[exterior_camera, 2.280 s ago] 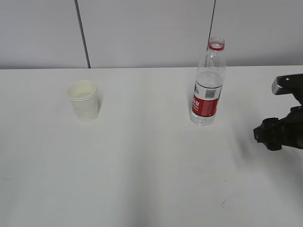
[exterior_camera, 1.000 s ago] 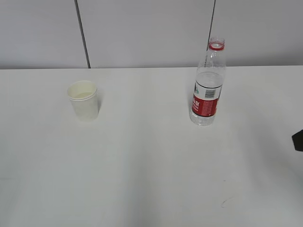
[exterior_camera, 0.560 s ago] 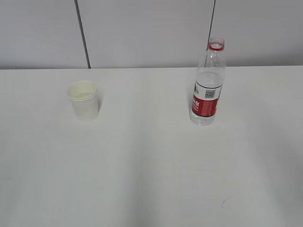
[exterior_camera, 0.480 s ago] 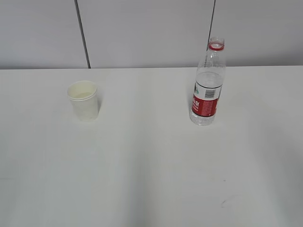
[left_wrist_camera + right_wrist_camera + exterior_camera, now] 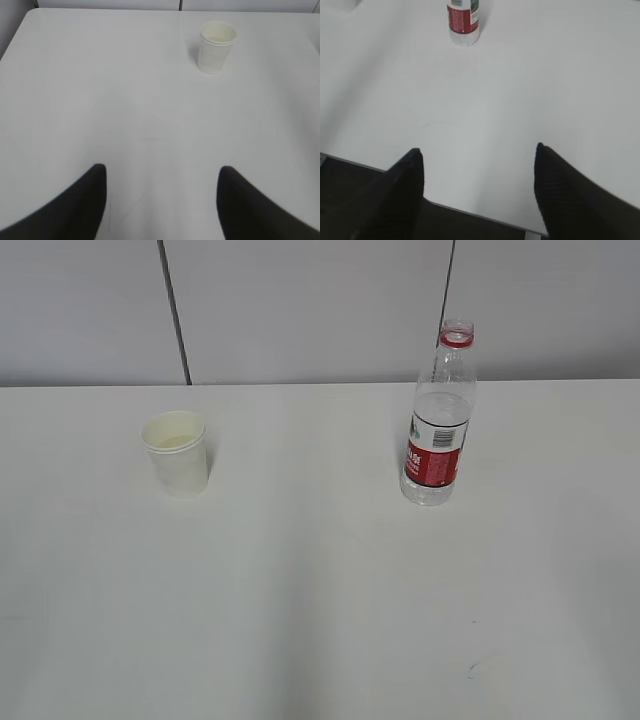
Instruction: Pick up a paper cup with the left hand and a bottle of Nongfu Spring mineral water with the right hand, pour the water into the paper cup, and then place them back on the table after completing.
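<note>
Paper cup (image 5: 177, 454): light, crushable; pinch its wall gently. Bottle (image 5: 437, 420): uncapped, thin plastic, slick; grip at the red label. Both jaws spread, empty, your tabletop (image 5: 320, 590) below.

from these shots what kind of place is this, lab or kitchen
Likely a lab or test bench, not a kitchen: a bare white table against plain grey wall panels, holding only a paper cup and an uncapped water bottle.
</note>
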### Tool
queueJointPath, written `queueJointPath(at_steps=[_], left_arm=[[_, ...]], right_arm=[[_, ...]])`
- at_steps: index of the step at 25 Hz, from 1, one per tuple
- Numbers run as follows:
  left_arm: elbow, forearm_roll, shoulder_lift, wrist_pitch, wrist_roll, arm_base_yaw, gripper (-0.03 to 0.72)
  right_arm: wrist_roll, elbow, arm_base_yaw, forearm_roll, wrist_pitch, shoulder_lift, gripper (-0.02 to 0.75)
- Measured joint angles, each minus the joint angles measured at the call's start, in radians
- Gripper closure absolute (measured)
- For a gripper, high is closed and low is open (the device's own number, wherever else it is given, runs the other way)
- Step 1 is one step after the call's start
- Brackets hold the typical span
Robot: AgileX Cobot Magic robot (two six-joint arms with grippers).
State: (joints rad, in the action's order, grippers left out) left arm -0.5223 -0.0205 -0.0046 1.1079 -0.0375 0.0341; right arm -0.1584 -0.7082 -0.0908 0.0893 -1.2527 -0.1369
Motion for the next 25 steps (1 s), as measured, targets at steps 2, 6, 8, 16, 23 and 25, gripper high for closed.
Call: queueJointPath(at_steps=[2, 6, 8, 16, 23, 25], left_arm=[[0.0, 0.0, 0.0, 0.0, 0.0, 0.0, 0.251], [0.0, 0.0, 0.0, 0.0, 0.0, 0.0, 0.251], [0.001, 0.001, 0.0, -0.001, 0.0, 0.0, 0.251], [0.001, 0.001, 0.0, -0.001, 0.0, 0.0, 0.251], [0.001, 0.001, 0.0, -0.001, 0.0, 0.0, 0.251], [0.001, 0.001, 0.0, -0.001, 0.0, 0.0, 0.251]], right_arm=[[0.0, 0.018, 0.0, 0.0, -0.005, 0.067, 0.224], [-0.001, 0.055, 0.0, 0.0, -0.018, 0.152, 0.224], [-0.001, 0.063, 0.0, -0.004, -0.021, 0.156, 0.224], [-0.001, 0.163, 0.0, -0.01, 0.053, 0.158, 0.224], [-0.001, 0.215, 0.0, -0.009, 0.087, 0.158, 0.224], [-0.001, 0.215, 0.0, -0.017, 0.09, 0.158, 0.224]])
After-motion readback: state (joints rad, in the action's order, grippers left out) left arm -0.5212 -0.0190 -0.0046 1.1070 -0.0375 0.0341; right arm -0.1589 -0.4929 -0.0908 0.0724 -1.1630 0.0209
